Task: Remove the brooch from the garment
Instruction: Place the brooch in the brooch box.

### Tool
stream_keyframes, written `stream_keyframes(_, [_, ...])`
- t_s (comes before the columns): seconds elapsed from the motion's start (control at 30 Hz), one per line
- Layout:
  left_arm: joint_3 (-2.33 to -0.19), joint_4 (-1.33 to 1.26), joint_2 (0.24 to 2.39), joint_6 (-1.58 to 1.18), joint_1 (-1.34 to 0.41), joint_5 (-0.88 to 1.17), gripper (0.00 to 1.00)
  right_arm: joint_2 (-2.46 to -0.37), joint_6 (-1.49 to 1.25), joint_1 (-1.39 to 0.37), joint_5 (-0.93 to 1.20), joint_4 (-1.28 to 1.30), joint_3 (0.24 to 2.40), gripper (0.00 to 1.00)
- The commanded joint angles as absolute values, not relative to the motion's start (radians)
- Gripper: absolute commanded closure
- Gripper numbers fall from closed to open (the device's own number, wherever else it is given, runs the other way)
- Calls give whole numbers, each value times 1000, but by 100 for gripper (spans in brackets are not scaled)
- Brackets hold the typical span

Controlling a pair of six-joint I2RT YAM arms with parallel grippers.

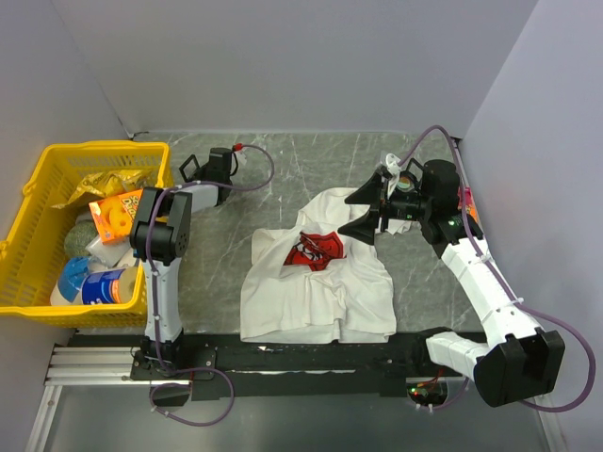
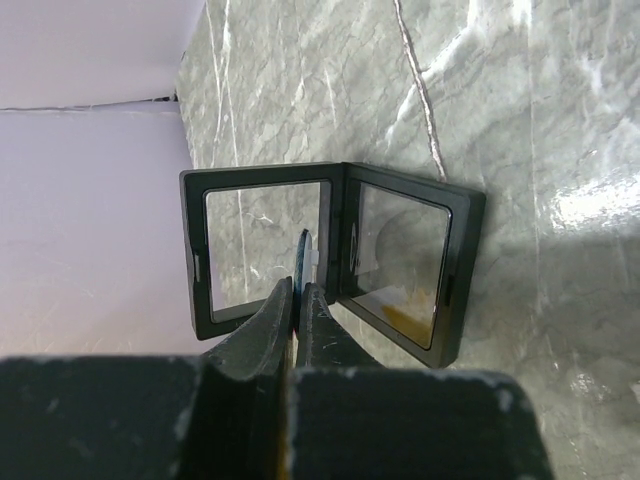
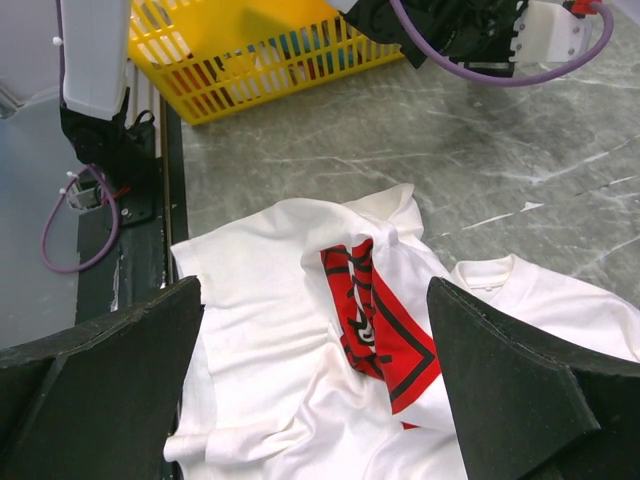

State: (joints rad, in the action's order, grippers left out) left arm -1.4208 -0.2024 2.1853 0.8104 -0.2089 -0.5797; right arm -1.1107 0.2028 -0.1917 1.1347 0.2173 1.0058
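The garment (image 1: 316, 282) is a white T-shirt lying crumpled in the middle of the table, its red print (image 1: 316, 250) folded in on itself. It also shows in the right wrist view (image 3: 270, 300) with the print (image 3: 385, 330). My right gripper (image 1: 362, 213) is open and empty above the shirt's upper right part (image 3: 315, 290). My left gripper (image 1: 237, 153) is at the far left of the table, away from the shirt. It (image 2: 300, 292) is shut on a thin dark blue piece with a white bit (image 2: 305, 252), seen edge-on over an open black display case (image 2: 465, 270). I cannot tell whether that piece is the brooch.
A yellow basket (image 1: 38, 188) with packets and bottles stands at the left edge and shows in the right wrist view (image 3: 250, 55). Grey walls close in at the back and both sides. A black rail (image 1: 311, 353) runs along the near edge.
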Motion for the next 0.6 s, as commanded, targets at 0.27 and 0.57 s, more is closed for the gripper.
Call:
stream_keyframes(0.27, [-1457,-196,2207,756,-210,-551,99,-1108,204,-181,1155,172,991,0])
stream_keyframes(0.57, [-1476,-187,2233,752,-212,-552,99,-1104,206,-183,1152,173,989,0])
